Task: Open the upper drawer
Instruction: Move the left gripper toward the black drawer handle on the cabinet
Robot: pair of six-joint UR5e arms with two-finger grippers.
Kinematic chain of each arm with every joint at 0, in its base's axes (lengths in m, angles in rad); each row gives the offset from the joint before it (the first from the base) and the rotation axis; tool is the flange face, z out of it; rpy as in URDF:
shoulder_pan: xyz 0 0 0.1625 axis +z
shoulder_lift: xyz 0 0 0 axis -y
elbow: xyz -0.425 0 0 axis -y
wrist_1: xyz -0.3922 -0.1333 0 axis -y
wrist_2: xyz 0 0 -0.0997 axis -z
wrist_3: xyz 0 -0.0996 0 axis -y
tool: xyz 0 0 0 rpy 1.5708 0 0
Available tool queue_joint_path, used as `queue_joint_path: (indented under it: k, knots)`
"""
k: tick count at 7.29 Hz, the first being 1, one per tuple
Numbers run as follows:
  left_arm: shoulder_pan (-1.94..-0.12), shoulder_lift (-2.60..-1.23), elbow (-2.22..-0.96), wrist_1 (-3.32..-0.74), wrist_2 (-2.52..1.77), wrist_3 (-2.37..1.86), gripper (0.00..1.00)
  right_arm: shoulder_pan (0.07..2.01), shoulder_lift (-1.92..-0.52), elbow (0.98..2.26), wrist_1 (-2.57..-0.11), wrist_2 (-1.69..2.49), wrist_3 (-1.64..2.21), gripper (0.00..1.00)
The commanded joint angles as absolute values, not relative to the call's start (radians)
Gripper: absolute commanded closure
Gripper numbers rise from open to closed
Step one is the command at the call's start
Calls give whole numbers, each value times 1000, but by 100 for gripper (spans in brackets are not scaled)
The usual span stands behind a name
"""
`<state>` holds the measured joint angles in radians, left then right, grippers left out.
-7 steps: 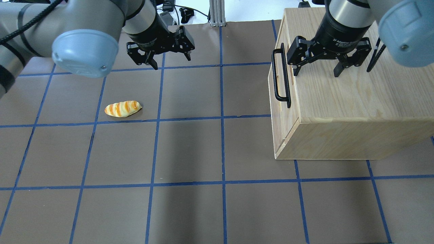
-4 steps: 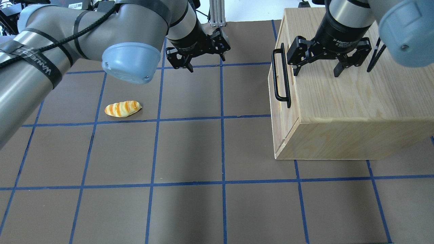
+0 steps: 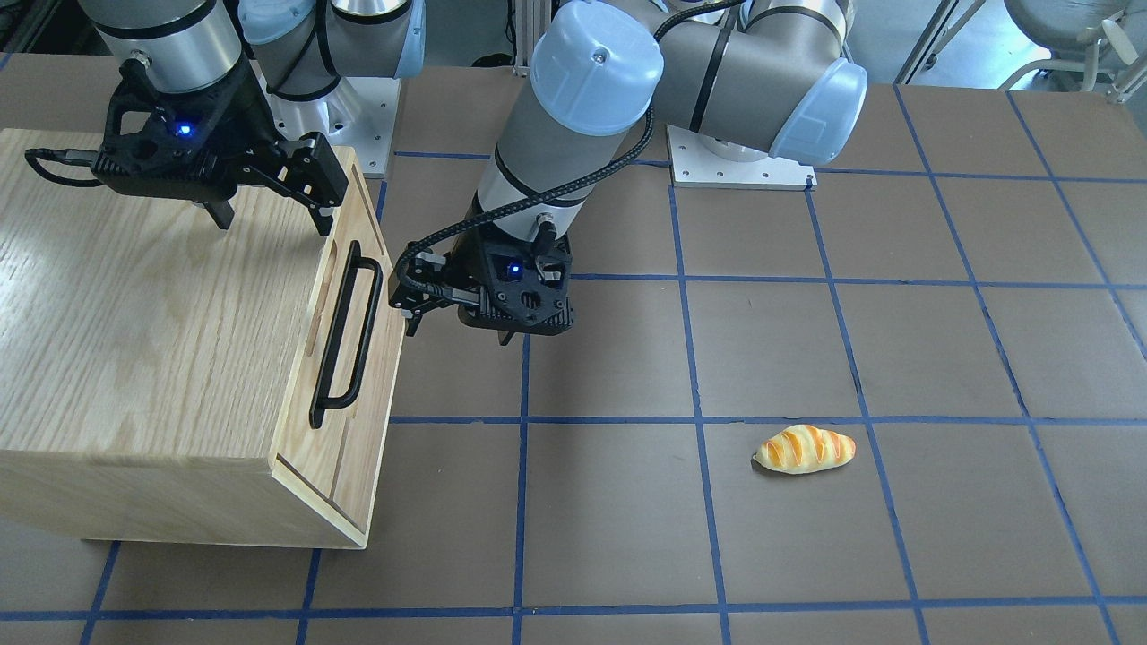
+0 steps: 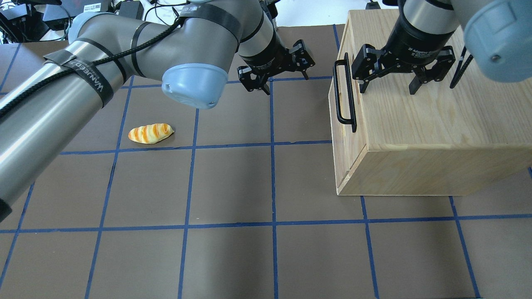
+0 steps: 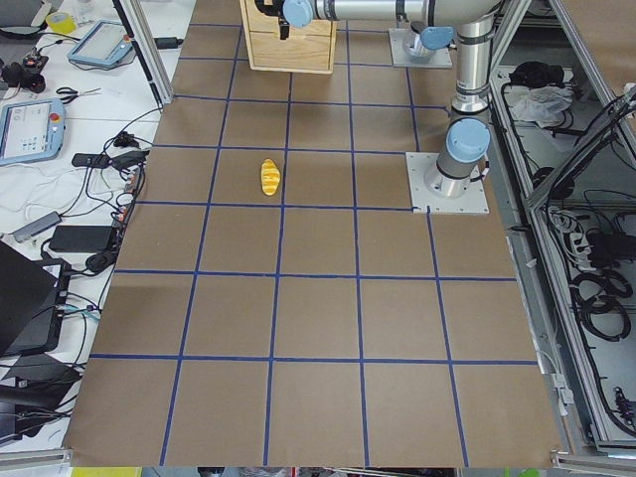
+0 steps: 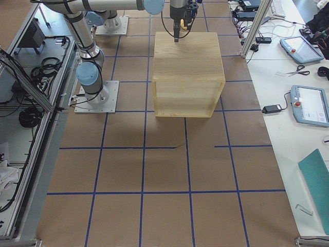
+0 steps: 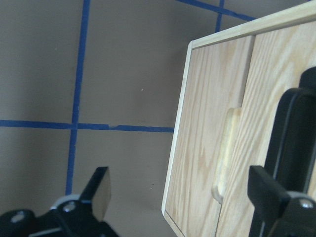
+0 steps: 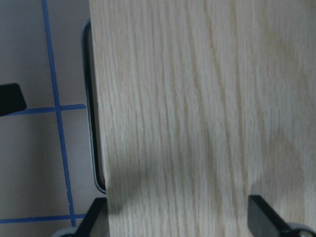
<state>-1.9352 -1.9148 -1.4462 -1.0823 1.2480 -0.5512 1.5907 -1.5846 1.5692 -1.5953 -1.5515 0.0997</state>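
Note:
The upper drawer point(image 3: 336, 349) sits flush in the front of the oak-grain cabinet point(image 4: 436, 124). Its long black bar handle point(image 4: 338, 93) point(image 3: 363, 331) has a recessed groove point(image 7: 224, 153) beside it. My left gripper point(image 4: 286, 83) point(image 3: 457, 336) is open and empty, high over the table, a short way in front of the handle's far end. In the left wrist view point(image 7: 182, 197) one finger point(image 7: 266, 197) overlaps the handle point(image 7: 291, 143). My right gripper point(image 4: 387, 91) point(image 3: 273, 226) is open and empty just above the cabinet top, behind the handle.
A striped toy bread roll point(image 4: 150, 133) point(image 3: 805, 449) lies on the brown gridded mat, well to the left of the cabinet in the overhead view. The arm base plates point(image 3: 739, 166) stand at the robot's side of the table. The left arm's elbow point(image 4: 193, 85) hangs over the mat.
My left arm has swung to the right across the mat, bringing its open gripper close to the cabinet front. The right gripper, drawer and bread have not moved.

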Motion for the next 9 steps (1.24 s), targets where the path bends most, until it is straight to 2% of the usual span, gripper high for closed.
queue_joint_path:
  k: [1, 9]
  knots:
    - [-1965, -1953, -1421, -1077, 1227, -597, 0, 1591, -1585, 1569, -1595, -1552, 100, 0]
    - [-2017, -2000, -1416, -1037, 1227, -666, 0, 1591, -1585, 1569, -1595, -1552, 100, 0]
